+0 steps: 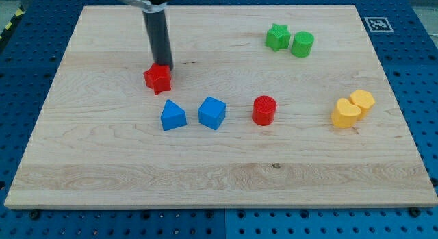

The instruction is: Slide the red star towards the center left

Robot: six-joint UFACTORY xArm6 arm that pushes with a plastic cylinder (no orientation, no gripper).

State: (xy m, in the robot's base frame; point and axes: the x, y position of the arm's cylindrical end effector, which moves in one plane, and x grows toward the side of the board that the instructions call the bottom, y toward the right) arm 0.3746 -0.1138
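Nearest the view's bottom runs the front edge of the table (219, 187), a pale wooden board with visible grain and one small dark knot, its front stretch bare. It rests on a blue perforated surface (20, 225) that shows on all sides.

Further up, across the middle, stand three blocks in a row: a blue triangular block (172, 116), just beside it a blue cube (212, 113), and apart to the view's right a red cylinder (264, 110). At the view's right, a yellow heart-shaped block and a yellow hexagonal block touch each other, one (346, 113) in front of the other (362, 101).

Above the blue pair lies the red star (157, 79), in the upper left part of the board. My tip (166, 66) is at the star's upper right edge, touching it or very nearly. The tool is a plain dark rod with nothing to spread or pinch.

Farthest off, near the view's top right, a green star (277, 38) and a green cylinder (302, 44) stand close together. A black-and-white marker (378, 24) sits at the board's top right corner.

Count: two red, two blue, two yellow, two green.
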